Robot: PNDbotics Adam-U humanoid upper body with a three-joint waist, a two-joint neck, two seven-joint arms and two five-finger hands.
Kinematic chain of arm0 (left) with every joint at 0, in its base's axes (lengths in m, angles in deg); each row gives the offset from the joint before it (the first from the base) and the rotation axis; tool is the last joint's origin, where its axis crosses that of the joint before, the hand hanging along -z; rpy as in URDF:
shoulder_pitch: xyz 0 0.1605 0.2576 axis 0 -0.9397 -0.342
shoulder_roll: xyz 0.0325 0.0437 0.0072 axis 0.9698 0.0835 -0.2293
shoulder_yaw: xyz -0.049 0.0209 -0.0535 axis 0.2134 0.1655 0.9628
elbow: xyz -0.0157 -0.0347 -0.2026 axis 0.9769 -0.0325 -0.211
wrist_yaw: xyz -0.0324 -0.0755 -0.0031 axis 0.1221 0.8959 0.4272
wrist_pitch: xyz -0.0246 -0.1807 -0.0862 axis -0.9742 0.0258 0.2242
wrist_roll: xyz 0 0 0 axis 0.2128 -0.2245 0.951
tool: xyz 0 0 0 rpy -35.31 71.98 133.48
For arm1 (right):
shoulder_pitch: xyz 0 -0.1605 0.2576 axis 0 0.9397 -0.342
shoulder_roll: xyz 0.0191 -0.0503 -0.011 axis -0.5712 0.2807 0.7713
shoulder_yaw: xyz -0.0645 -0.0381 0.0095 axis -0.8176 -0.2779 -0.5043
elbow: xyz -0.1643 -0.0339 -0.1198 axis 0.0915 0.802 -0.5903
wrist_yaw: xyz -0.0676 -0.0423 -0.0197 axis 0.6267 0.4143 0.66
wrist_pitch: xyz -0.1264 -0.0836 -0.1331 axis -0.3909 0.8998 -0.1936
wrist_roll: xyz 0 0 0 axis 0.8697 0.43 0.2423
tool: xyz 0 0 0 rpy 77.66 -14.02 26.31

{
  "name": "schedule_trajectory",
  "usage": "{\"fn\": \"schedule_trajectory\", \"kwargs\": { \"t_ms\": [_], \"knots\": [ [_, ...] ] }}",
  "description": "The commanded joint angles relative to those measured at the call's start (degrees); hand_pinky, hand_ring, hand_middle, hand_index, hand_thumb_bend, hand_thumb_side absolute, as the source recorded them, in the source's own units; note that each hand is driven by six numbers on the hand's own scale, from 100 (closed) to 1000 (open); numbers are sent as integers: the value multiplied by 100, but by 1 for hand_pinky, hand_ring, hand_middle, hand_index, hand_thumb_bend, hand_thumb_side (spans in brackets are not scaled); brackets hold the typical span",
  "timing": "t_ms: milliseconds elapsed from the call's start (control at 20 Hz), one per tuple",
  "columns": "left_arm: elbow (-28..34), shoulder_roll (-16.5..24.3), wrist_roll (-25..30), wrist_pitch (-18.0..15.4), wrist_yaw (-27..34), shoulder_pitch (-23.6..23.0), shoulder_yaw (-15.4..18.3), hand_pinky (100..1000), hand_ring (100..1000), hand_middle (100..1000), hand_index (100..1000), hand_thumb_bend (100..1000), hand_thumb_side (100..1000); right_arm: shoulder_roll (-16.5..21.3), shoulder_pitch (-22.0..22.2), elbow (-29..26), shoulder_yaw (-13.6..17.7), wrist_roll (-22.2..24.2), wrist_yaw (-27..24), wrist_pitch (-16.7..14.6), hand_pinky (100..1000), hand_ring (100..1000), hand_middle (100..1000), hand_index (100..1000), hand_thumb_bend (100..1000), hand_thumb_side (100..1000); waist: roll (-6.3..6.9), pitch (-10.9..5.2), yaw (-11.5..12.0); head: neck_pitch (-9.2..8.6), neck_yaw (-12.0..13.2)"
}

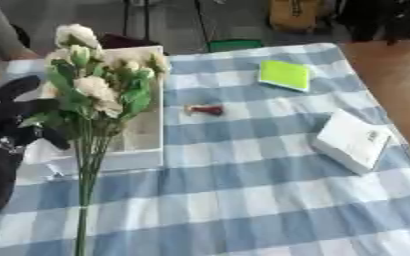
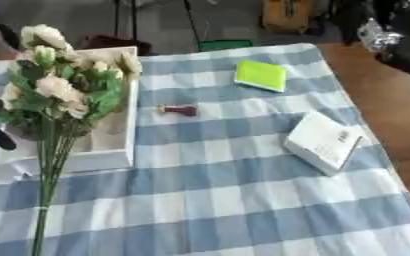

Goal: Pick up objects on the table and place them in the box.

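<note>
Black left hand (image 1: 16,117) at left edge, fingers open beside flower stems. Flowers (image 1: 95,90), white with green leaves, stand upright in front of white box (image 1: 143,150). Box sits far left on blue checked cloth (image 1: 243,200). Small red thing (image 1: 206,110) lies just right of box. Green pad (image 1: 285,75) far, right of middle. White carton (image 1: 353,140) at right, near cloth edge. Right hand at far upper right corner.

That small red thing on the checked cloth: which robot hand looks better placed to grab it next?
Probably the left. The left robot hand sits beside the white box, and the small red thing lies just past that box. The right arm shows only at the far upper corner.
</note>
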Motion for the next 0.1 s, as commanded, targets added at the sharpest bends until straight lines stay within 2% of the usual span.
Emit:
{"fn": "schedule_trajectory", "kwargs": {
  "t_ms": [50, 100],
  "knots": [
    [117, 5, 16, -5, -61, 17, 42, 539, 841, 905, 821, 314, 532, 65, 50, -229, 126, -52, 77, 50, 436, 647, 684, 841, 100, 538, -4, -73, -26, -7, 95],
    [117, 1, 15, -11, -65, 20, 40, 539, 840, 905, 821, 317, 528, 54, 81, -258, 134, -62, 100, 60, 434, 647, 683, 841, 100, 542, -1, -65, -24, -14, 109]
  ]
}}
